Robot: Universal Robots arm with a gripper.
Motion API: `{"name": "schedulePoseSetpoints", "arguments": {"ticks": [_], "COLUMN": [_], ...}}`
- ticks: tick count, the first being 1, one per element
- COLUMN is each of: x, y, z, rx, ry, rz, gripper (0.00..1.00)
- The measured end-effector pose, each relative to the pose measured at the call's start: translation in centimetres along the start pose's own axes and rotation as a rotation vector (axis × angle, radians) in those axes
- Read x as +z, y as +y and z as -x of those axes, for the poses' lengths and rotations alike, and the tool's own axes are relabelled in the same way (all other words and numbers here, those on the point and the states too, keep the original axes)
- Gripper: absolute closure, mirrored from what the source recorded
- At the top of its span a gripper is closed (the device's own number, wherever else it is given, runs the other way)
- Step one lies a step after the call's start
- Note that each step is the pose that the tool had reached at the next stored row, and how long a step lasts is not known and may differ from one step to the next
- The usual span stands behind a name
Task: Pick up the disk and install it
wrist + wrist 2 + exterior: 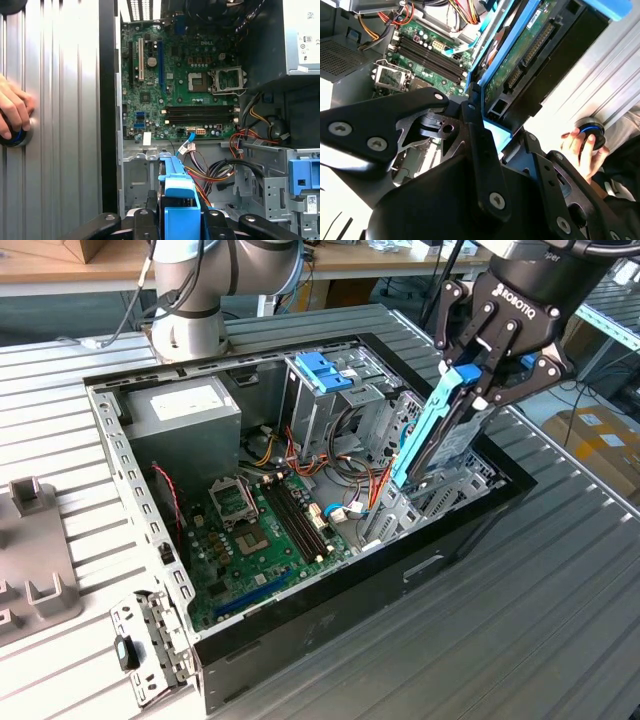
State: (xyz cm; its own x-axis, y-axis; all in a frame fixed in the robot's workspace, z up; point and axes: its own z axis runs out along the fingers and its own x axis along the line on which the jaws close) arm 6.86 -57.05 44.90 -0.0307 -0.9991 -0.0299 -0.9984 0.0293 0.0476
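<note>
Scene: an open computer case [330,612] lies on its side on a ribbed metal worktop [500,630], with the green motherboard [255,540] facing up.
Tool: black, at the exterior view's far right [478,380], above the right end of the case. Its fingers are pressed together on the disk's upper end, pinching it.
Disk: dark drive in a bright blue carrier [430,428], held off the worktop and hanging below the tool.
Long axis: steeply tilted. The upper end is in the tool and the lower end points down and to the exterior view's left, into the case.
Key relation: the lower end sits among the grey metal brackets [455,490] at the case's right end. I cannot tell whether it touches them. It looks lined up but not seated.
Drive cage: a tall metal frame [320,410] with a blue clip [322,370] on top, left of the disk and apart from it.
Person: in the first wrist view, a hand [12,112] rests on a round dark button [15,139] on the worktop outside the case.
</note>
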Motion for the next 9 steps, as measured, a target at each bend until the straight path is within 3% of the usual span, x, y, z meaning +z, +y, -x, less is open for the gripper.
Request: {"name": "schedulePoseSetpoints", "arguments": {"ticks": [9], "x": [0.41], "y": [-0.55], "z": [0.01], "rx": [0.0], "ry": [0.0002], "rz": [0.0], "gripper": [0.63]}}
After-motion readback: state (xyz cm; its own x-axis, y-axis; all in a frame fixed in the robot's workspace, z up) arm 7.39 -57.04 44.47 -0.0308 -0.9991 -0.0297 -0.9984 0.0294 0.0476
